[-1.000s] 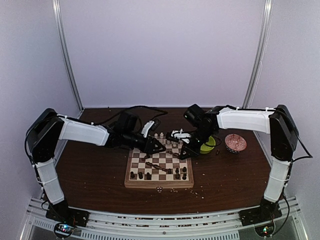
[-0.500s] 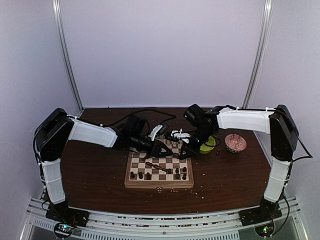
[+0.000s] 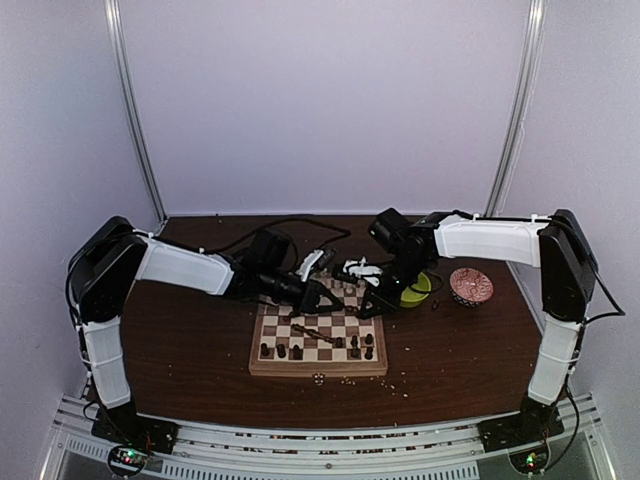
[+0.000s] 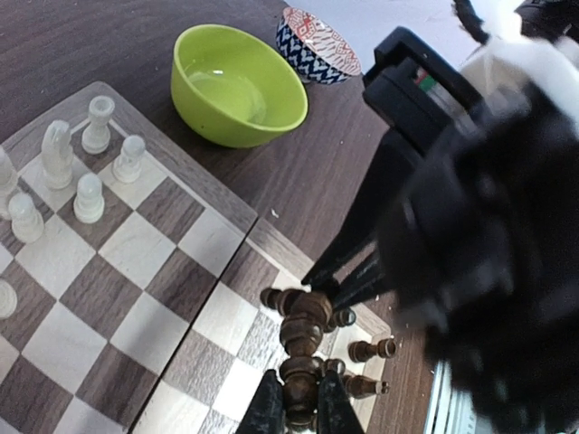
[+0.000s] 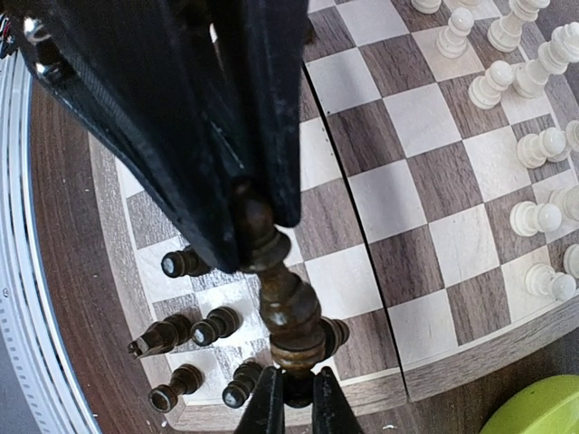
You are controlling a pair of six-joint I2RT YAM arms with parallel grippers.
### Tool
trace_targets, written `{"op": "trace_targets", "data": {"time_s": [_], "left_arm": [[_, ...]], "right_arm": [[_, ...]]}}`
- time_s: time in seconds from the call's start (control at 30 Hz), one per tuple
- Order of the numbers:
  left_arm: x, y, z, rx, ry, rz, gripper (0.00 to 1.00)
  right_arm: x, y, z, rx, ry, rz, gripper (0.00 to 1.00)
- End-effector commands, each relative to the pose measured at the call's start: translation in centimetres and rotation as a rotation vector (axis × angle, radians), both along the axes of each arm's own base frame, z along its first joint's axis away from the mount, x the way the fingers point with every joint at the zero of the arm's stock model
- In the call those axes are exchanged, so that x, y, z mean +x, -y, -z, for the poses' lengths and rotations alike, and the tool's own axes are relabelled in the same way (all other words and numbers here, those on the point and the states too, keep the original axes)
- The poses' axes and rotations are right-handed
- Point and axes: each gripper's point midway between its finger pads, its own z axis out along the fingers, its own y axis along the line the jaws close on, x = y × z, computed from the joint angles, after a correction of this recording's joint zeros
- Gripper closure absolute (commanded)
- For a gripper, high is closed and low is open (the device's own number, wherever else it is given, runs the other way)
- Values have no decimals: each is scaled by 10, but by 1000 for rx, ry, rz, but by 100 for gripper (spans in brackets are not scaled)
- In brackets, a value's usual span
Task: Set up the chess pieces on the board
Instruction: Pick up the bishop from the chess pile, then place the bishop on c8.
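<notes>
Above board [image 4: 136,258], dark piece [image 4: 306,318] hangs, long axis bridging two grips: left pincer [image 4: 298,400] closed on one end, right pincer [image 5: 291,396] closed on other. You probably free right next.

1. Top view: no letters, numbers or signs can be read on anything; the picture is too small and soft.
2. Left wrist view: the board [image 4: 136,249] shows only plain checks and a bare tan rim, with no readable markings.
3. Same view: the red patterned bowl [image 4: 321,50] carries ornament, not words.
4. Same view: a small coloured patch on the black housing [image 4: 422,83] is too blurred to read.
5. Right wrist view: nothing legible.
</notes>
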Motion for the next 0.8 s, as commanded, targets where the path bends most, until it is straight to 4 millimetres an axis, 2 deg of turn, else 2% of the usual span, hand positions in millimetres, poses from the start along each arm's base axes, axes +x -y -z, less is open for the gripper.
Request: {"op": "trace_targets", "data": {"time_s": [0.0, 0.27, 0.4, 0.6, 0.77], "left_arm": [[5, -10, -27, -32, 74, -34, 95], [-3, -36, -27, 77, 109, -79, 97], [-11, -51, -33, 197, 210, -66, 96], [-55, -54, -42, 459, 418, 136, 95], [-82, -36, -39, 620, 545, 317, 95]], "right_arm": [[5, 8, 3, -20, -2, 22, 94], [8, 11, 12, -47, -18, 34, 94], [9, 11, 16, -64, -40, 37, 93], [11, 9, 18, -73, -53, 42, 93], [13, 8, 20, -77, -59, 45, 92]]}}
